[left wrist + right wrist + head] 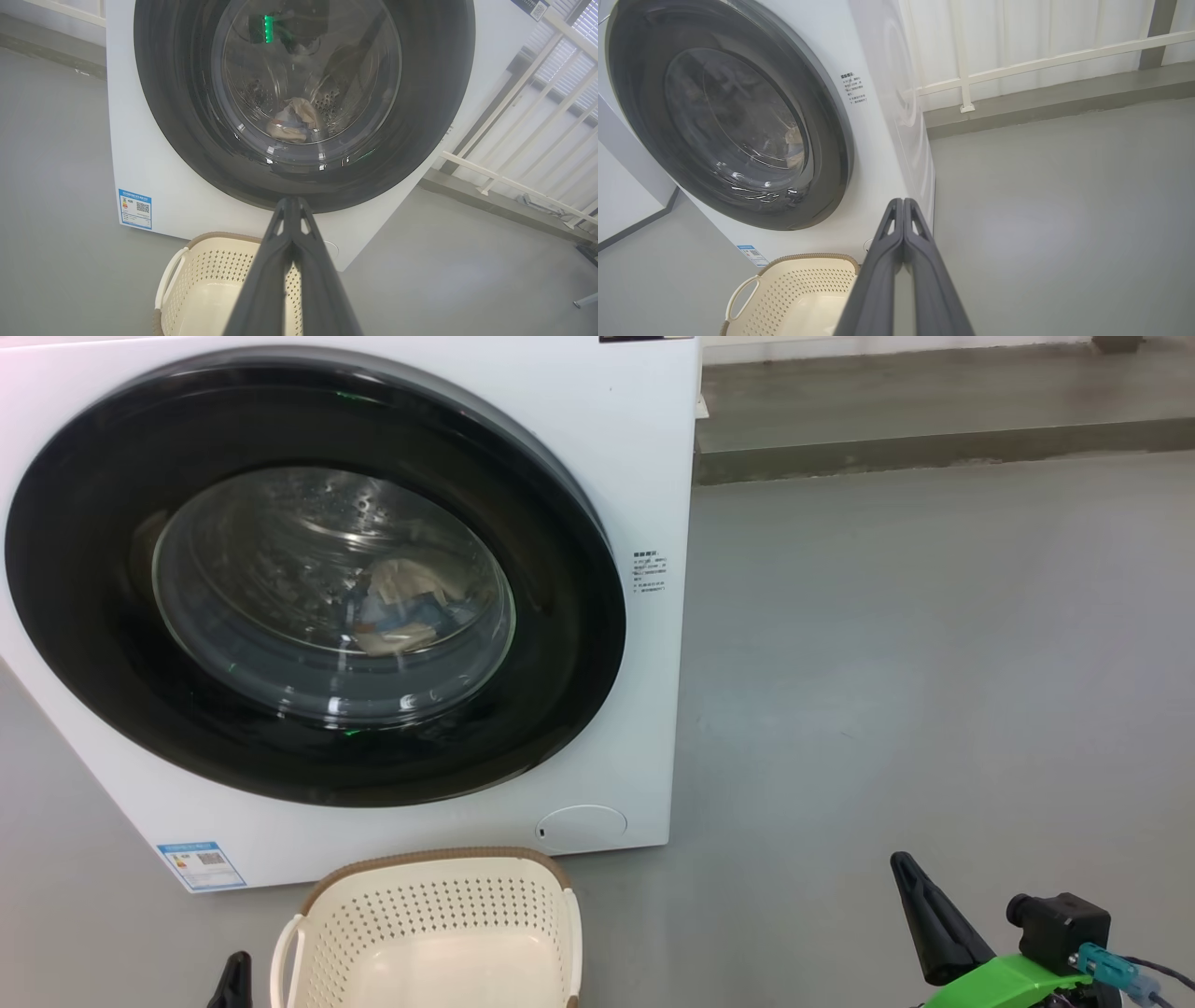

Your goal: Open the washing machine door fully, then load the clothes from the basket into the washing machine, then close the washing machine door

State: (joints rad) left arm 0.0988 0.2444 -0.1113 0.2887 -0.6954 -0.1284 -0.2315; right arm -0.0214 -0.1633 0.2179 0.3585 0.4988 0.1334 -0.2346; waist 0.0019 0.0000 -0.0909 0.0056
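Facing outward sits the washing machine door [317, 581] (left tool [291, 201], right tool [902, 202] pinched together).

Smooth grey floor [934, 663], raised concrete ledge [934, 448], white railing [1041, 59]

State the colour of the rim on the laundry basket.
Brown, topping the cream perforated walls of the basket. The head view shows it best.

washing machine [644, 457] plain white | washing machine door [84, 644] glossy black rim, clear glass | clothes [401, 607] cream plus a bit of blue | basket [434, 856] cream w/ dotted holes, brown rim | label [201, 865] blue | floor [887, 663] flat grey | left hand [290, 200] and right hand [902, 201] dark grey
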